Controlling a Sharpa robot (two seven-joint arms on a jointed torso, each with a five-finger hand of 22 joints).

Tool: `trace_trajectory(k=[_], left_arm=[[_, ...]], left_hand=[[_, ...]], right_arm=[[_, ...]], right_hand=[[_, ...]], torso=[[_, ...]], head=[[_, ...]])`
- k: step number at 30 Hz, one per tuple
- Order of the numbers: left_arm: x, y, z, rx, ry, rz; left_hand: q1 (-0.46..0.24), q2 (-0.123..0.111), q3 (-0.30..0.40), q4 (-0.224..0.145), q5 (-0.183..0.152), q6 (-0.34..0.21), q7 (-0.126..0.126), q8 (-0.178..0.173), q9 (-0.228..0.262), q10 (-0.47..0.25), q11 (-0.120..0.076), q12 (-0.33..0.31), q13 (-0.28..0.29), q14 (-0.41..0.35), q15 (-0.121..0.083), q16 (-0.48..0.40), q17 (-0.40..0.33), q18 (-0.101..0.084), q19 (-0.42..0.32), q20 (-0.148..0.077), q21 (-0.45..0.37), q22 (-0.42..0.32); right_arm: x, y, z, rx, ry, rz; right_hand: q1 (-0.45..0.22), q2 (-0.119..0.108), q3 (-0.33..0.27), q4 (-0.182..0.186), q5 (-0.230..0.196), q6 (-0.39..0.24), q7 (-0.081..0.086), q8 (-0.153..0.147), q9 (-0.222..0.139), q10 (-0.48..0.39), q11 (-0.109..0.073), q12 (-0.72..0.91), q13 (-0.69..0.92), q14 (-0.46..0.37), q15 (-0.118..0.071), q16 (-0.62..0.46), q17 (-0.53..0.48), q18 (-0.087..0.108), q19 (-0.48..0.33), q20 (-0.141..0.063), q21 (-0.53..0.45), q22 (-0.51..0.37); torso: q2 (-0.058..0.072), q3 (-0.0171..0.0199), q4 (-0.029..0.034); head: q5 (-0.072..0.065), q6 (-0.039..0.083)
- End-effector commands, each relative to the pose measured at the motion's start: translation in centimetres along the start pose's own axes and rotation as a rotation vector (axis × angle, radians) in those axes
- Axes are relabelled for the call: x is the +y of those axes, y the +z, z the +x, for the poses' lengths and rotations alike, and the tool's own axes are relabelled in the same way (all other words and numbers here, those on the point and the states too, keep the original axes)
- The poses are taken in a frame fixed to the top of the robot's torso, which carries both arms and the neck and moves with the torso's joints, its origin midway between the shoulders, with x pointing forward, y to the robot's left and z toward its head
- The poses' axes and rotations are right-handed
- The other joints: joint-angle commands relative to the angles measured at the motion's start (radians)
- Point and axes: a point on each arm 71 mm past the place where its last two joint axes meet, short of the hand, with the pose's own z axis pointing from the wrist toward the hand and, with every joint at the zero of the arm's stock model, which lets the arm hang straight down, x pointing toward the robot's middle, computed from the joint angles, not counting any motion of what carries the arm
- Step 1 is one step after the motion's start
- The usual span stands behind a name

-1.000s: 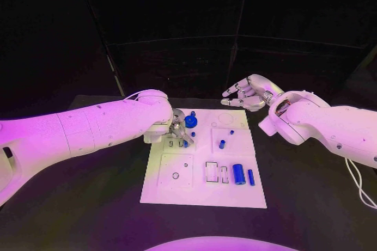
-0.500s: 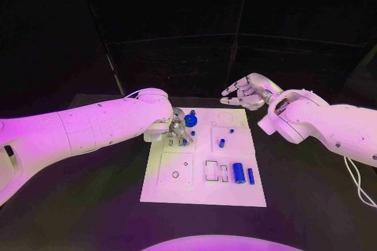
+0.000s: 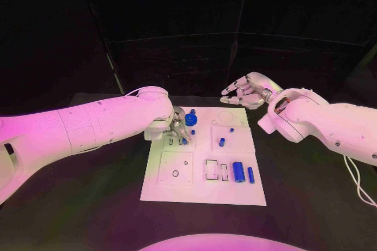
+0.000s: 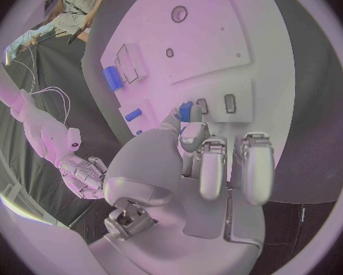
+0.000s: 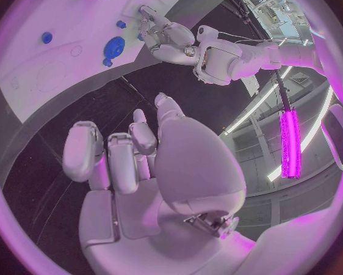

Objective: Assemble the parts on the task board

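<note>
Left hand [image 3: 177,129] now slightly lower at upper left of task board [image 3: 181,177], fingertips pinching small blue part [image 4: 186,111] beside two slots; insertion probably near. Right hand [image 3: 247,92] unchanged beyond upper edge, loosely curled, holding nothing.

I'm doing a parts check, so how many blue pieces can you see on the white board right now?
8: a round part and two small ones by the left hand; three small pieces mid-board; a cylinder beside a thin rod. That hand may hide more.
</note>
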Motion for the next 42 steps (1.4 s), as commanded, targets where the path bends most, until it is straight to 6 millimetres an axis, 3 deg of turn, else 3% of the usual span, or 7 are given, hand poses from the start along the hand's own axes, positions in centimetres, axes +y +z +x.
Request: trace_trajectory(k=[1, 3, 6, 13, 26, 35, 42], left_arm=[[0.1, 0.0, 0.2, 0.019, -0.027, 0.003], [0.2, 0.0, 0.2, 0.016, -0.040, 0.007], [0.3, -0.1, 0.2, 0.004, -0.063, 0.015], [0.7, -0.4, 0.0, -0.038, -0.148, 0.034], [1.9, -1.5, 0.3, -0.145, -0.260, 0.040], [2.9, -1.7, 1.1, -0.231, -0.188, 0.027], [3.3, -1.4, 2.0, -0.257, -0.173, 0.015]], left_hand=[[-0.006, -0.017, 0.139, -0.069, 0.009, -0.007, 0.002, -0.001, 0.005, -0.004, -0.004, -0.008, -0.002, 0.106, -0.002, 0.003, 0.263, -0.013, 0.065, -0.009, 0.002, 0.146], [-0.029, -0.039, 0.221, -0.087, 0.012, -0.008, 0.005, 0.003, 0.010, -0.002, -0.002, -0.010, -0.002, 0.106, 0.000, 0.003, 0.263, -0.013, 0.065, -0.009, 0.002, 0.147], [-0.122, -0.107, 0.467, -0.128, 0.014, -0.011, 0.011, 0.025, 0.036, 0.007, -0.001, -0.011, 0.000, 0.106, 0.007, 0.003, 0.263, -0.013, 0.064, -0.005, 0.000, 0.144], [-0.207, -0.161, 0.645, -0.152, 0.018, -0.021, 0.007, 0.061, 0.074, 0.016, 0.001, -0.010, 0.001, 0.106, 0.002, 0.003, 0.263, -0.012, 0.063, -0.002, -0.002, 0.141], [-0.236, -0.176, 0.708, -0.164, 0.019, -0.026, 0.003, 0.081, 0.096, 0.018, 0.000, -0.016, -0.007, 0.106, 0.000, 0.003, 0.263, -0.011, 0.061, -0.004, -0.006, 0.136], [-0.239, -0.181, 0.719, -0.168, 0.018, -0.027, 0.003, 0.085, 0.101, 0.018, -0.001, -0.018, -0.010, 0.106, -0.001, 0.003, 0.263, -0.011, 0.062, -0.004, -0.005, 0.137], [-0.240, -0.186, 0.722, -0.171, 0.017, -0.027, 0.002, 0.087, 0.103, 0.019, -0.001, -0.017, -0.010, 0.106, -0.001, 0.003, 0.263, -0.011, 0.062, -0.005, -0.006, 0.136]], right_arm=[[0.2, 0.1, 0.0, 0.008, -0.002, -0.007], [0.2, 0.1, 0.0, 0.009, -0.002, -0.007], [0.1, 0.1, 0.0, 0.009, -0.003, -0.007], [0.1, 0.1, -0.1, 0.008, -0.004, -0.005], [-0.3, 0.0, -0.3, 0.003, -0.006, 0.004], [-0.4, 0.1, -0.4, -0.006, -0.007, 0.009], [-0.6, 0.0, -0.6, -0.013, -0.009, 0.014]], right_hand=[[0.004, 0.007, -0.007, 0.000, 0.007, 0.007, -0.003, 0.002, -0.001, 0.004, -0.002, 0.004, 0.001, 0.060, -0.007, -0.005, 0.052, 0.012, -0.001, -0.009, -0.003, 0.000], [0.004, 0.007, -0.007, 0.000, 0.007, 0.007, -0.003, 0.002, -0.001, 0.004, -0.002, 0.004, 0.001, 0.060, -0.007, -0.005, 0.052, 0.012, -0.001, -0.009, -0.003, 0.000], [0.004, 0.007, -0.008, 0.000, 0.008, 0.007, -0.003, 0.002, -0.001, 0.003, -0.002, 0.004, 0.000, 0.060, -0.007, -0.005, 0.052, 0.012, -0.001, -0.009, -0.003, 0.000], [0.003, 0.007, -0.008, 0.000, 0.009, 0.007, -0.003, 0.002, -0.001, 0.003, -0.001, 0.003, 0.000, 0.059, -0.007, -0.005, 0.052, 0.012, -0.001, -0.009, -0.003, 0.000], [0.000, 0.007, -0.011, 0.003, 0.011, 0.007, -0.003, 0.003, -0.001, 0.004, -0.001, 0.004, 0.000, 0.059, -0.007, -0.006, 0.051, 0.012, -0.001, -0.009, -0.004, -0.001], [-0.008, 0.012, -0.017, 0.012, 0.018, 0.007, -0.003, 0.004, -0.001, 0.003, -0.001, 0.003, -0.001, 0.059, -0.007, -0.007, 0.050, 0.012, -0.001, -0.009, -0.005, -0.002], [-0.012, 0.014, -0.021, 0.018, 0.021, 0.006, -0.003, 0.004, -0.002, 0.003, -0.001, 0.003, -0.002, 0.060, -0.007, -0.006, 0.051, 0.012, -0.001, -0.009, -0.005, -0.002]], torso=[[0.000, -0.0002, 0.0017], [0.000, 0.0000, 0.0024], [0.000, 0.0003, 0.0025], [0.000, -0.0004, 0.0020], [0.000, 0.0009, 0.0035], [0.000, -0.0007, -0.0015], [0.001, -0.0014, 0.0014]], head=[[0.000, 0.001], [-0.001, 0.002], [0.001, 0.004], [0.004, 0.005], [0.008, 0.006], [0.018, 0.003], [0.014, 0.005]])
